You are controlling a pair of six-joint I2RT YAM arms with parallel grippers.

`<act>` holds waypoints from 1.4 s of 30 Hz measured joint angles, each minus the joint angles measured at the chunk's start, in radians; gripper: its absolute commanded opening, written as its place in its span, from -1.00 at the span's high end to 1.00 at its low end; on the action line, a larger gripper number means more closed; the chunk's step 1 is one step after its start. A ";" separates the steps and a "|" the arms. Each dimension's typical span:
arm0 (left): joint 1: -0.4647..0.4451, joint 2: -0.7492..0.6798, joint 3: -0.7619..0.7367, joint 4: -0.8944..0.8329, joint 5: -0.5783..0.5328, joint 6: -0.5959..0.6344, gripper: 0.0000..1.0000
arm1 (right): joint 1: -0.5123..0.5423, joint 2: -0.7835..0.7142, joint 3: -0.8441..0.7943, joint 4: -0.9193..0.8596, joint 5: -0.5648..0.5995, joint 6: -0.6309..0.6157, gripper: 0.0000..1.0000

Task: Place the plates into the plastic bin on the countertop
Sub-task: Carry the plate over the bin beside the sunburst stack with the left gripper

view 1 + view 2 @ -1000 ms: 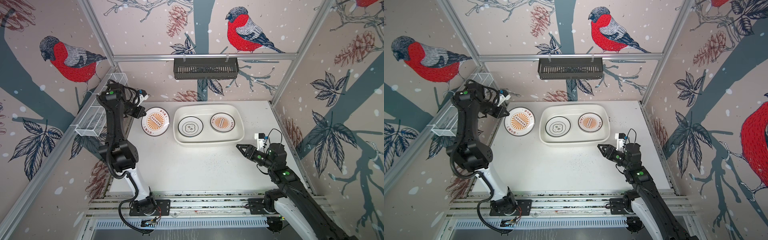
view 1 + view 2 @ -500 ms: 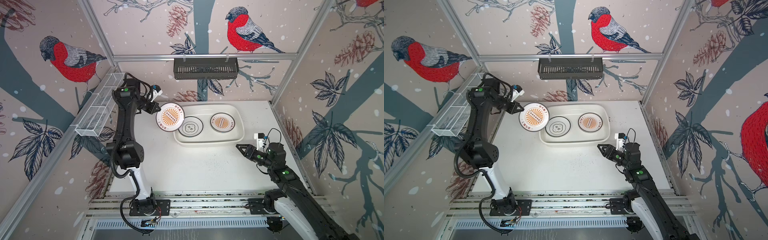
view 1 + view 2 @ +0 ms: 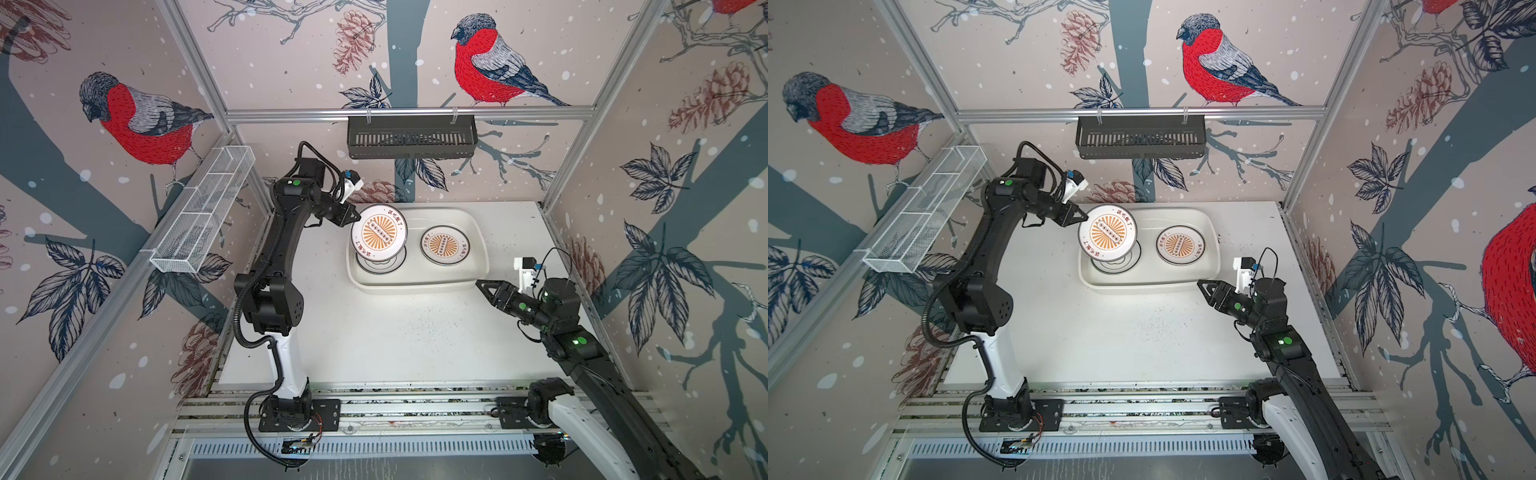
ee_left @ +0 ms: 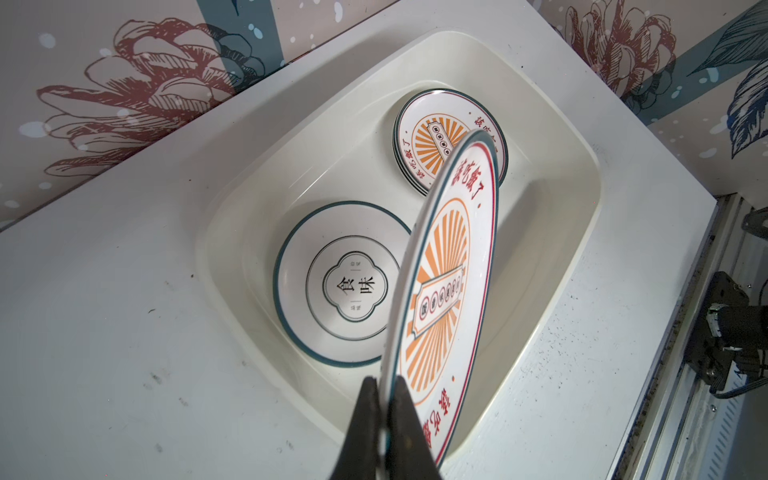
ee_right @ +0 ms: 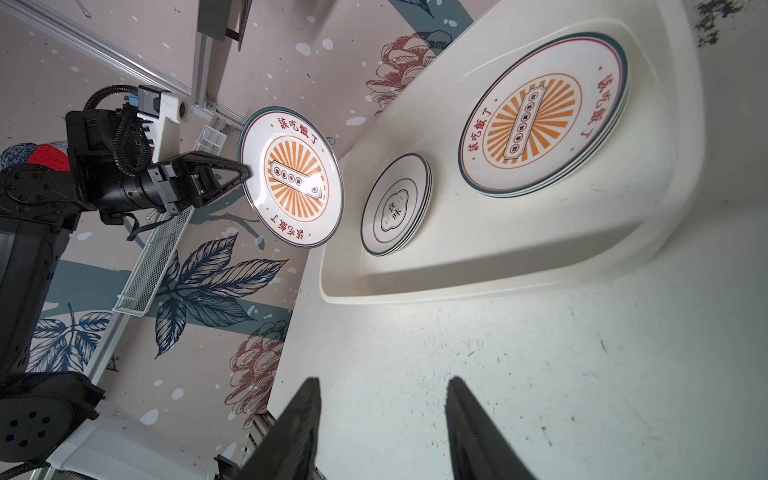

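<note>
- While the left gripper (image 3: 355, 218) has its jaws clamped on the rim of a round white dark-rimmed plate with an orange sunburst centre (image 3: 378, 234), that held plate hangs tilted in the air over the 9 o'clock end of a large glossy white shallow plastic bin (image 3: 415, 286).
- The plastic bin sits toward 12 o'clock on the flat white speckled countertop (image 3: 395, 332), its long sides running from 9 to 3 o'clock.
- Inside the bin at 9 o'clock lies a stack of round white dark-rimmed plates with a black quatrefoil and Chinese characters (image 4: 345, 282). In both top views the held plate covers most of this quatrefoil stack (image 3: 1117, 266).
- Inside the bin at 3 o'clock lies a second stack of white sunburst plates with red lettering (image 5: 540, 112), several rims showing at its edge. The two stacks lie apart, with bare bin floor between them.
- In the right wrist view the held plate (image 5: 291, 176) is raised clear of the bin's rim (image 5: 498, 286), touching only the left gripper (image 5: 245, 170).
- The right gripper (image 3: 480, 284) hovers above the countertop just beside the bin's 4 o'clock corner, its jaws apart and gripping nothing.
- A black slatted basket (image 3: 411, 137) hangs on the back rail at 12 o'clock, and its contents cannot be made out. A white wire-mesh basket (image 3: 203, 208) hangs on the side wall at 10 o'clock.
</note>
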 measured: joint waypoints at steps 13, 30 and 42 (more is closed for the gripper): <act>-0.110 0.113 -0.039 0.143 0.053 -0.124 1.00 | -0.015 -0.023 0.064 -0.119 0.025 -0.031 -0.01; -0.159 0.164 -0.236 0.447 0.137 -0.443 1.00 | -0.020 -0.058 0.080 -0.198 0.040 -0.034 -0.01; -0.185 0.137 -0.304 0.662 0.148 -0.654 1.00 | -0.025 -0.082 0.060 -0.206 0.043 -0.033 -0.01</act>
